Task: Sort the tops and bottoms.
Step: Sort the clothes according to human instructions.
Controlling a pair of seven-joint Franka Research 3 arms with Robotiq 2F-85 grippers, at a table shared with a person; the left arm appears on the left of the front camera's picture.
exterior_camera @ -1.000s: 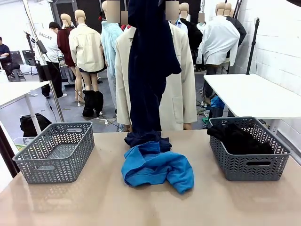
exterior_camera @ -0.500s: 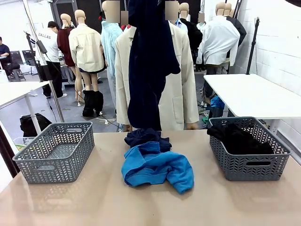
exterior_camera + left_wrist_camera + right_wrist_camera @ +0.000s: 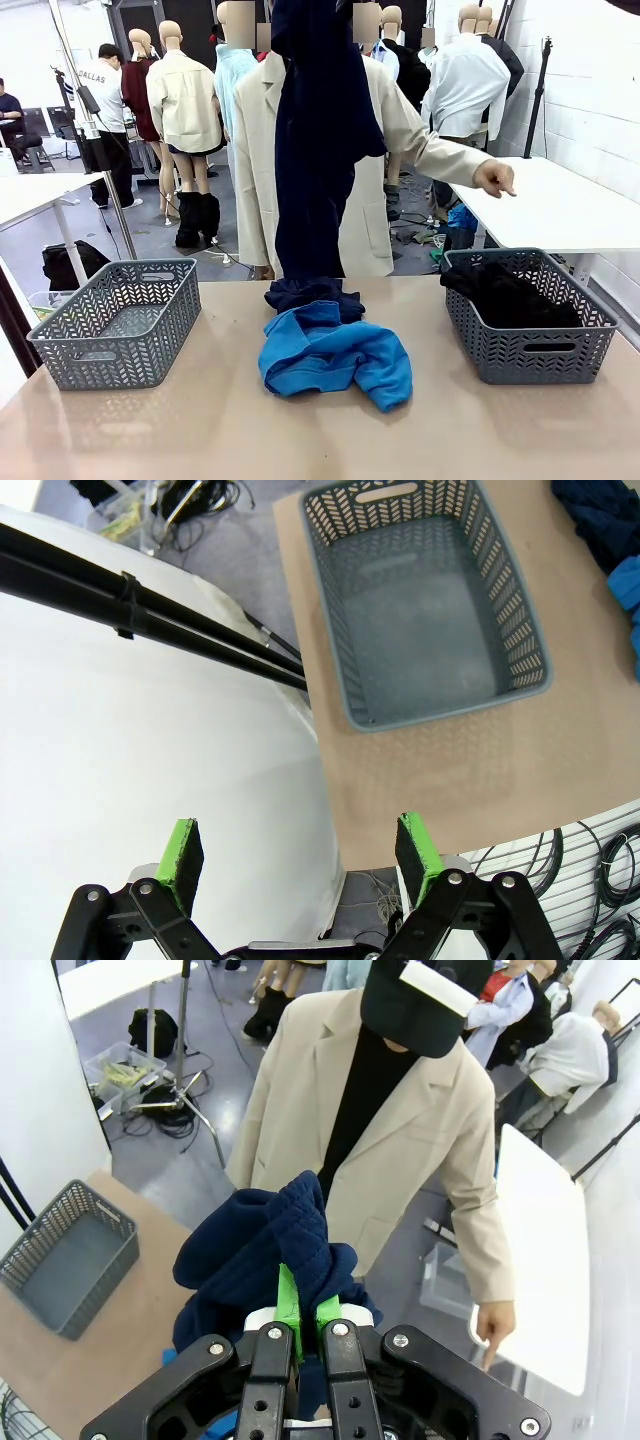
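bottoms first: one dark navy pair (image 3: 320,140) hangs in the air over the far middle of the table (image 3: 200,420), in front of the person in the beige jacket. the right gripper (image 3: 303,1310) is clamped shut on its bunched upper end, green pads pinching the knit. its lower end hangs right above a second navy piece (image 3: 305,292) that lies crumpled on the table. can't tell if they touch.

a black piece (image 3: 505,290) already sits in the right basket (image 3: 530,350), so i read that one as the bottoms bin.

the blue top (image 3: 335,355) lies in a heap mid table, just in front of the second navy piece and touching it. nothing grips it.

the left basket (image 3: 120,320) has nothing in it, presumably for tops. the left gripper (image 3: 297,840) hovers high over that corner, jaws spread wide, holding nothing.

the person's hand (image 3: 495,178) is stretched out to the robot's right, finger pointing down, above the white table behind the right basket.

progress, my read: about a quarter done. one bottom binned, one lifted but not dropped, one bottom and the top not yet picked.

counts:
- bottoms: 3 (1 black, 2 navy)
- tops: 1
- baskets: 2
- binned: 1 of 4
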